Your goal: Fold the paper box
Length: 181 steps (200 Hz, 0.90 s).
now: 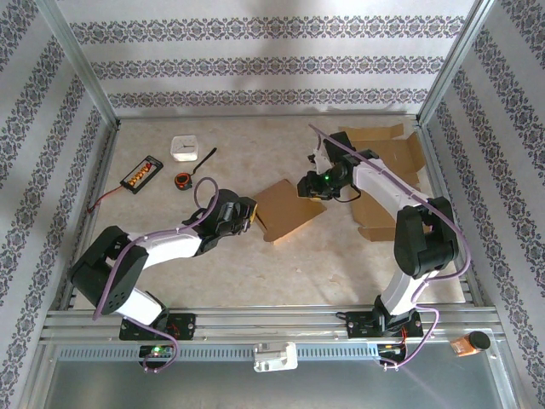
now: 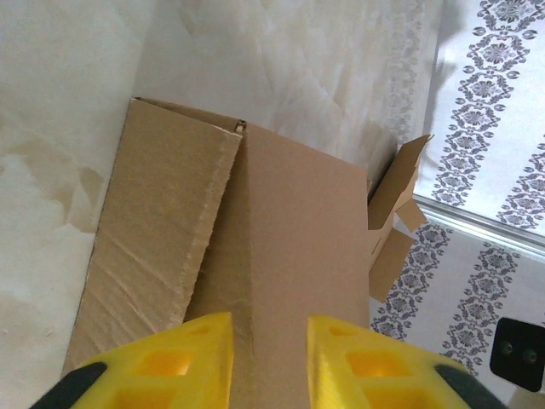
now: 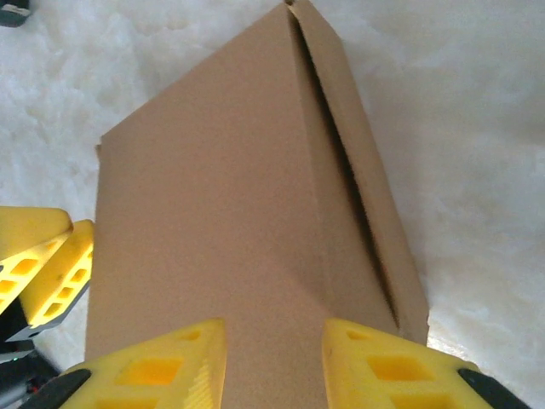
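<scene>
The paper box point(image 1: 289, 209) is a flat brown cardboard piece lying mid-table, one flap folded over it. My left gripper point(image 1: 249, 215) is at its left edge. In the left wrist view the left gripper point(image 2: 269, 324) has its yellow fingers apart over the face of the box point(image 2: 289, 230), beside the folded flap point(image 2: 162, 256). My right gripper point(image 1: 308, 187) is at the box's far right corner. In the right wrist view the right gripper point(image 3: 274, 328) also stands part open over the box point(image 3: 230, 187), with the left arm's fingers point(image 3: 43, 256) at the left.
More flat cardboard point(image 1: 387, 166) lies behind the right arm, also seen as cardboard pieces point(image 2: 396, 213) near the wall. At the back left are a white clock, a small round orange item point(image 1: 184, 180) with a black strap and a black-orange tray point(image 1: 141, 174).
</scene>
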### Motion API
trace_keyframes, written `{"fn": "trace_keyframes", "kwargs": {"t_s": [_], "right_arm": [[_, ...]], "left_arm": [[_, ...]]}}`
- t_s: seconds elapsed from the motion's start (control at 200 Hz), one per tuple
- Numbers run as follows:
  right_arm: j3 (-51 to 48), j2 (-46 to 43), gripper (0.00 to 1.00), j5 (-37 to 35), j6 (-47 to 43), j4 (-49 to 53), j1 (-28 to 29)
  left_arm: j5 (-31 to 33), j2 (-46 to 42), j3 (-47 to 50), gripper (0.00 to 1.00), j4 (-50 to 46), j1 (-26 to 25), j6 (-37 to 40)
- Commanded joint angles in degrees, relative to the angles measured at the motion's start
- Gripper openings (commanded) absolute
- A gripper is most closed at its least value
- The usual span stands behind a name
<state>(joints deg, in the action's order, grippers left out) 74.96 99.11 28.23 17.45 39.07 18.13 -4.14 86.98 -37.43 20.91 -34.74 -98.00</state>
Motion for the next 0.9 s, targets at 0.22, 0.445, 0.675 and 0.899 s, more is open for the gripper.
{"fn": "trace_keyframes", "kwargs": {"t_s": [0.22,0.445,0.675,0.899], "right_arm": [[-1.2,-6.5,0.5,-3.8,3.3,-5.0,-0.1],[4.0,-0.4,0.62,-2.0,0.5,-2.6,-2.0],[3.5,5.0,0.63,-1.1,-1.8,-0.9,-0.4],[-1.7,6.5,0.54,-2.3,-1.9,-3.1,0.6]], "left_arm": [[2.5,0.9,-3.0,0.26,-3.6,4.0,10.4],[3.4,-4.5,-6.9,0.44,-17.4,4.9,15.9],[0.0,-5.7,-7.1,0.52,-26.1,3.3,14.3],[-5.9,3.1,-9.2,0.59,-17.5,-0.1,15.9]]}}
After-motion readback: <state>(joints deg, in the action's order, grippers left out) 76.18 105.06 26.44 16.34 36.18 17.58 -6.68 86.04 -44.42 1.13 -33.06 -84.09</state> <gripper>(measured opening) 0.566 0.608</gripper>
